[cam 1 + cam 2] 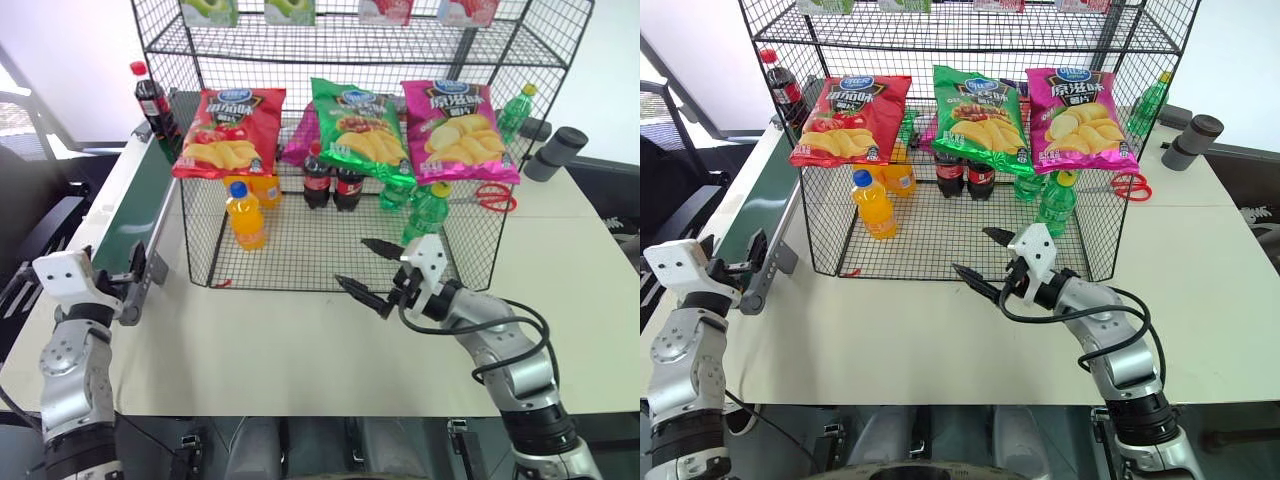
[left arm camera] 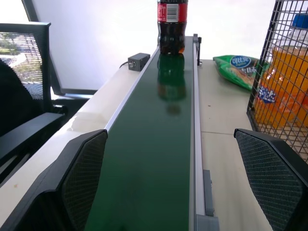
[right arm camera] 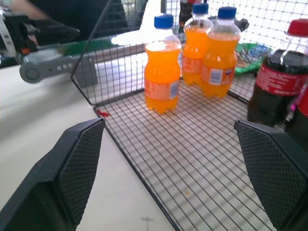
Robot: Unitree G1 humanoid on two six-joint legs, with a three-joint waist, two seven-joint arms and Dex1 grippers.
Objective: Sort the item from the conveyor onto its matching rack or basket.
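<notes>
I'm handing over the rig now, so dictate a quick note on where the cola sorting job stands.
Left end effector: open, empty, at the near end of the conveyor.
Right end effector: open, empty, in front of the rack's bottom tray.
Cola bottle: upright at the belt's far end, untouched.
In the tray: orange bottles, two colas, green bottles.
Done: nothing yet.
Left: grasp the bottle, place it by the colas.

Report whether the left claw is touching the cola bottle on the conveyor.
Apart. The left wrist view shows the cola bottle standing far up the conveyor, bare belt between it and the open left claw.
</notes>
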